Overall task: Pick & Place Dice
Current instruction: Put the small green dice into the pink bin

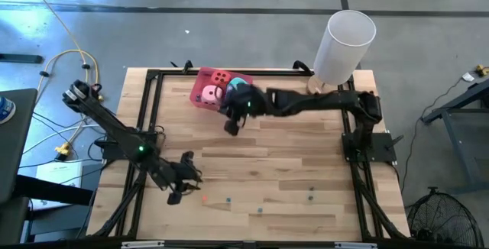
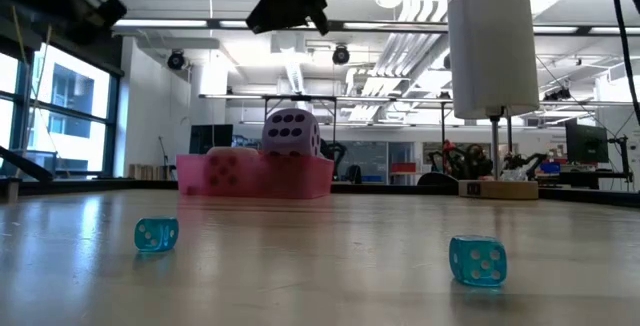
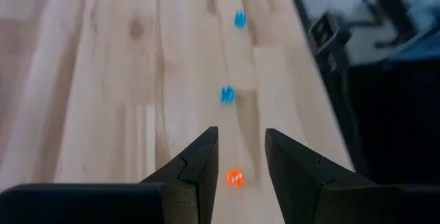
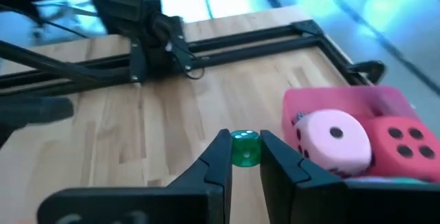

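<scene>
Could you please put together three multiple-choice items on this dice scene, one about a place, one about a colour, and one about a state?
1. Where is the pink tray?
A. At the far edge of the table, near the white cylinder
B. At the near edge, beside the left arm
C. On the floor

2. What colour is the small die between the right gripper's fingers?
A. Orange
B. Green
C. Purple

3. How does the left gripper stand?
A. Shut on a blue die
B. Holding the tray
C. Open, over a small orange die on the table

Answers:
1 A, as the high view shows the tray at the far edge, left of the cylinder.
2 B, as the right wrist view shows a green die pinched between the fingers.
3 C, as the left wrist view shows parted fingers with the orange die lying between them.
</scene>
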You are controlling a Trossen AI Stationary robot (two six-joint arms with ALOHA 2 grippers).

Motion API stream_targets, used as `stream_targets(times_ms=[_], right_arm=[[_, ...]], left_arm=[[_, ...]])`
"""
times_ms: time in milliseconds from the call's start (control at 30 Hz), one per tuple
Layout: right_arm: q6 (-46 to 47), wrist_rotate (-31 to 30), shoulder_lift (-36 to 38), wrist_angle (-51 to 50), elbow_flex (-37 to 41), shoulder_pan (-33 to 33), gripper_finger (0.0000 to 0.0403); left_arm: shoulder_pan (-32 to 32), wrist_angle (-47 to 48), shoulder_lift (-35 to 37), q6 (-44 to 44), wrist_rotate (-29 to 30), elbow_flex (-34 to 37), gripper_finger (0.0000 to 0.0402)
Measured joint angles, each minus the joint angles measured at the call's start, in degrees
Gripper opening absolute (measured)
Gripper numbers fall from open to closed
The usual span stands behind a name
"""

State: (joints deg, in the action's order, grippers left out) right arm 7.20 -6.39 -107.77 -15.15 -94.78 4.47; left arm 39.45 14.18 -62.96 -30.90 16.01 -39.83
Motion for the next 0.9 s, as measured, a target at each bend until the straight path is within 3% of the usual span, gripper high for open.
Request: stream_targets(times_ms=[100,233,433,633,900], right_arm=[[-1.57,5.99,-0.16,1.18,-0.03,2.79,0.0038],[-4.39,5.55,-2.38,3.55,-0.41,4.71,0.0038],[-6.79,8.33,-7.91,0.77,-7.09,10.31,0.0038],[-7.59,7.82,-13.95,-7.82,-13.32,13.59,0.0038],[-10.48,10.90,-19.43,-8.78,-17.56,14.83,0.0038]], left_arm=[[-0.60,1.14,4.50,0.03,0.05,0.00,0.0116],[-1.26,3.75,10.28,0.71,0.11,0.00,0.0116],[-3.39,7.08,16.97,1.60,0.64,0.00,0.0116],[-6.10,11.13,18.92,4.28,0.72,0.00,0.0116],[-10.07,12.02,18.49,11.16,2.13,0.00,0.0116]])
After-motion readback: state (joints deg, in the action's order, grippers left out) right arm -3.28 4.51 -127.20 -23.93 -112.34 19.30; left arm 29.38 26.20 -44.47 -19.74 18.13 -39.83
